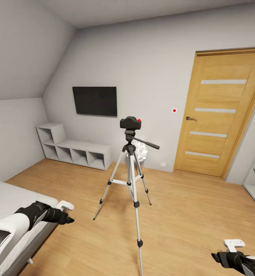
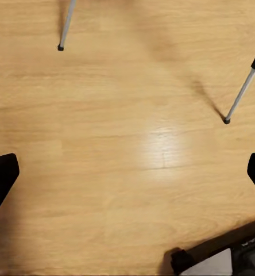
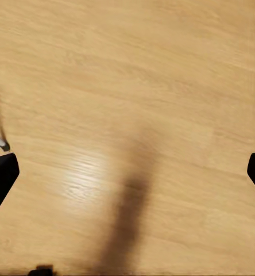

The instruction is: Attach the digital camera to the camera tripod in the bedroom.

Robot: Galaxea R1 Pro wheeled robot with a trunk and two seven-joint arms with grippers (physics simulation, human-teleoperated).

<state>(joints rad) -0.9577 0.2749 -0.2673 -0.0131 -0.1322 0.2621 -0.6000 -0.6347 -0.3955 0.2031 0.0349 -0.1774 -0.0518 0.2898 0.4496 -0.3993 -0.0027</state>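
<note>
Head view: digital camera sits on camera tripod, looks attached.
Left tool & right tool both released, empty. Risk imo: bumping a leg tips it.

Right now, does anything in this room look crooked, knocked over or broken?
Nothing stands out. The camera tripod stands upright on the wood floor with legs spread, and the digital camera sits level on its head. The door is closed.

Black TV, oak door, grey shelf.
</note>
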